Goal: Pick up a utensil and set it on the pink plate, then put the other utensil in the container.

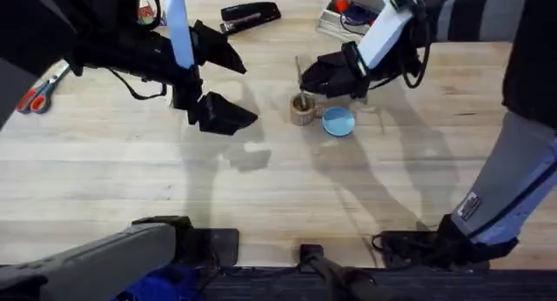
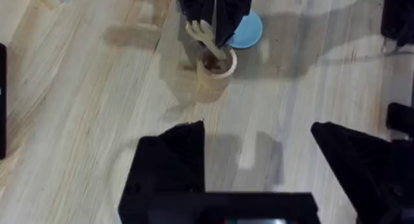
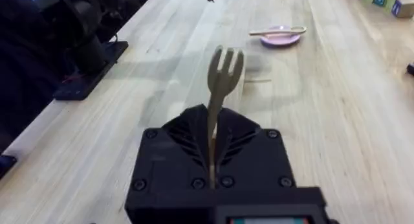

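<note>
Pinching the fork (image 3: 223, 72) by its handle with the fingers closed tight, the right gripper (image 1: 324, 75) hangs just above the wooden cup (image 1: 302, 109), the handle end at the cup's mouth and the tines pointing up. The left wrist view shows the fork (image 2: 204, 35) leaning out of the cup (image 2: 215, 67); whether it touches the cup's bottom cannot be told. A blue plate (image 1: 338, 121) lies on the surface (image 1: 261, 197) just beside the cup. The spoon (image 3: 277, 32) rests across the pink plate (image 3: 280, 39), well apart from the right gripper. The left gripper (image 1: 218, 79) hovers wide open and holding nothing, left of the cup.
</note>
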Robot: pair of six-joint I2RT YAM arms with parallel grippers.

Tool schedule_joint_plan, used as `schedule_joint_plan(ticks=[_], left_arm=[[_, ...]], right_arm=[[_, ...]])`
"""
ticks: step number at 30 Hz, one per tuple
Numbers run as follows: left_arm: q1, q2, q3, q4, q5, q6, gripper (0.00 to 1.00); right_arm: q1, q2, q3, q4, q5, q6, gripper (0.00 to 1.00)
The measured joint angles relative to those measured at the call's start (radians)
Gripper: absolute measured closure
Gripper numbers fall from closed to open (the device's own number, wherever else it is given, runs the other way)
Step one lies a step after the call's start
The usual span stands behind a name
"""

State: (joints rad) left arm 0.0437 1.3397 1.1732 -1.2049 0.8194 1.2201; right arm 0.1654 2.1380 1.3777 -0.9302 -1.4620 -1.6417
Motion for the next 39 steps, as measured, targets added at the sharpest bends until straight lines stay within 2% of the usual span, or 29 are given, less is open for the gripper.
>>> schedule_joint_plan(ticks=[39], left_arm=[[0.0,0.0,0.0,0.0,0.0,0.0,0.006]], right_arm=[[0.002,0.03,-0.001,0.015,0.019,0.0,0.968]])
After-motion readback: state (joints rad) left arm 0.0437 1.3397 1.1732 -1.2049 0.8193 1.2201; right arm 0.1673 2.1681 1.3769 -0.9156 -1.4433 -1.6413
